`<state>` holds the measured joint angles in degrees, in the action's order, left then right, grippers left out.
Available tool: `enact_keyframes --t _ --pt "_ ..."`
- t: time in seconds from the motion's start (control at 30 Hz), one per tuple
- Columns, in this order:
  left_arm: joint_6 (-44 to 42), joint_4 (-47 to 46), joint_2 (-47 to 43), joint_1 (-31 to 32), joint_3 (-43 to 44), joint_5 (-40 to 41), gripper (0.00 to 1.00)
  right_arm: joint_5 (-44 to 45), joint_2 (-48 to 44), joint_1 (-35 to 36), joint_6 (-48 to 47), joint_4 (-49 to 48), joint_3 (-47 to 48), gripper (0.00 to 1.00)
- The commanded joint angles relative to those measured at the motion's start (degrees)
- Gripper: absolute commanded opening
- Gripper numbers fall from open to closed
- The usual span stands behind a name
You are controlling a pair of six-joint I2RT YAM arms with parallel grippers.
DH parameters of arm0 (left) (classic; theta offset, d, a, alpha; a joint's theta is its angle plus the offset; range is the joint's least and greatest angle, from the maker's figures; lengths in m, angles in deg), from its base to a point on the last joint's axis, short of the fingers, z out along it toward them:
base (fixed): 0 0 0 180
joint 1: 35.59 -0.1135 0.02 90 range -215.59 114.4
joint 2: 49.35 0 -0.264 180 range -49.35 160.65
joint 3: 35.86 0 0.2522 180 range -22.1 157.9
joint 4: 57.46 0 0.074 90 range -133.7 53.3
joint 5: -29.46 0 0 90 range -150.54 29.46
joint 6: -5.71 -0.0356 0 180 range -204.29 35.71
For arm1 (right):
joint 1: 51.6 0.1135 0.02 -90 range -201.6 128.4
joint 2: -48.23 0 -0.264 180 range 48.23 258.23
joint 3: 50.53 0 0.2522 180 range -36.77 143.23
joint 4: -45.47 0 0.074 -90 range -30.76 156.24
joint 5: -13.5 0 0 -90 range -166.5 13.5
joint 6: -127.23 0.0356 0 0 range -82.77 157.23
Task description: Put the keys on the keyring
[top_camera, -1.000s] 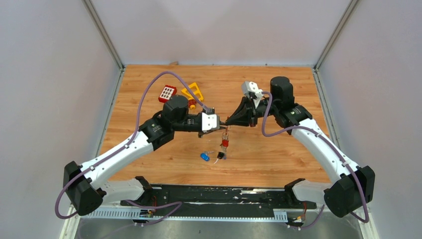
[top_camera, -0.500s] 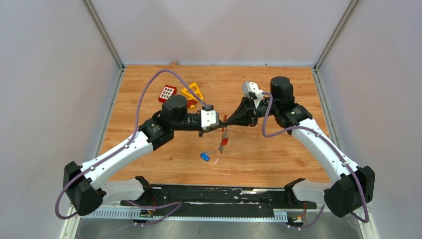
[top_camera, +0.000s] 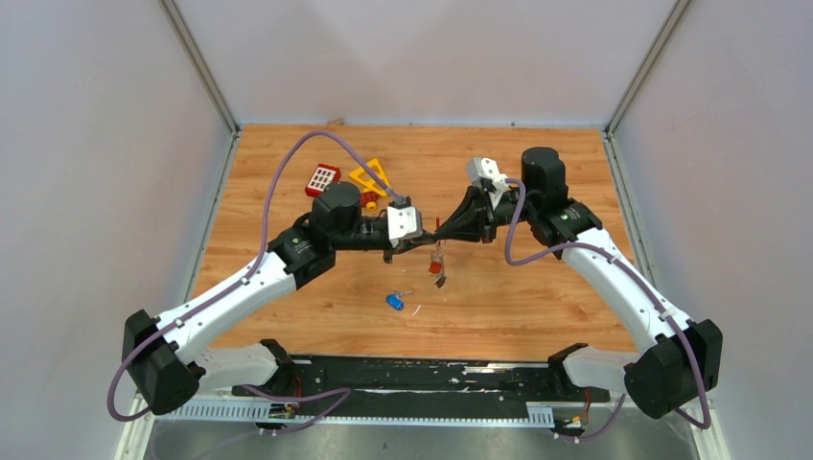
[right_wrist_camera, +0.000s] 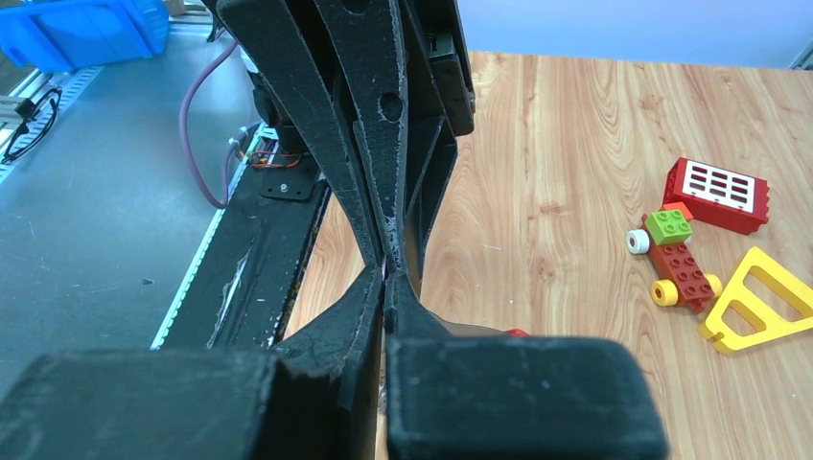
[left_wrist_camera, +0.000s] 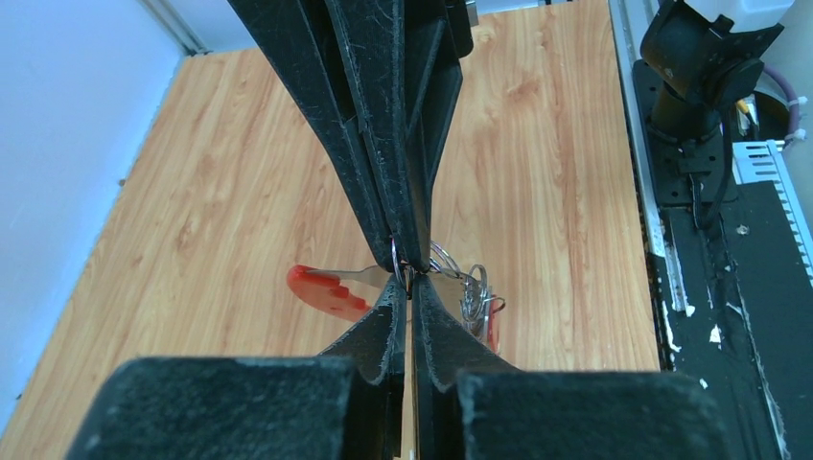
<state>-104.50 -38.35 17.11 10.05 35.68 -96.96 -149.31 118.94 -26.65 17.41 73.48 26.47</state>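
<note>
Above the middle of the table my left gripper (top_camera: 428, 241) and right gripper (top_camera: 440, 233) meet tip to tip, both shut. Between their tips sits the thin silver ring of the keyring (left_wrist_camera: 397, 259). The rest of the keyring (top_camera: 438, 266) hangs below them as a small red and silver bunch. In the left wrist view my left gripper (left_wrist_camera: 407, 280) pinches the ring, and a red-headed key (left_wrist_camera: 321, 290) sticks out to the left with its blade reaching to the tips. More wire rings (left_wrist_camera: 470, 289) dangle on the right. The right gripper (right_wrist_camera: 386, 273) is pressed shut. A blue-headed key (top_camera: 394, 301) lies on the table.
A red block with white buttons (top_camera: 323, 179) and a yellow triangular frame (top_camera: 372, 175) lie at the back left, behind my left arm. A small red and green brick car (right_wrist_camera: 676, 257) sits beside them. The black base rail (top_camera: 422, 379) runs along the near edge.
My left gripper has closed on the ring at the right gripper's tip. The hanging bunch has been drawn up and hangs shorter. The blue key has not moved.
</note>
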Motion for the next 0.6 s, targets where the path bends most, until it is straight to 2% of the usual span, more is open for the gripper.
enact_keyframes --t 0.0,0.57 --pt "1.1 -5.1 0.1 0.2 0.6 0.0 0.05 0.2 -0.6 0.3 -0.7 -0.9 -0.4 0.00" --pt "1.5 -5.1 0.0 0.2 0.2 1.2 0.13 0.9 -0.2 0.4 -2.4 0.8 -0.3 0.00"
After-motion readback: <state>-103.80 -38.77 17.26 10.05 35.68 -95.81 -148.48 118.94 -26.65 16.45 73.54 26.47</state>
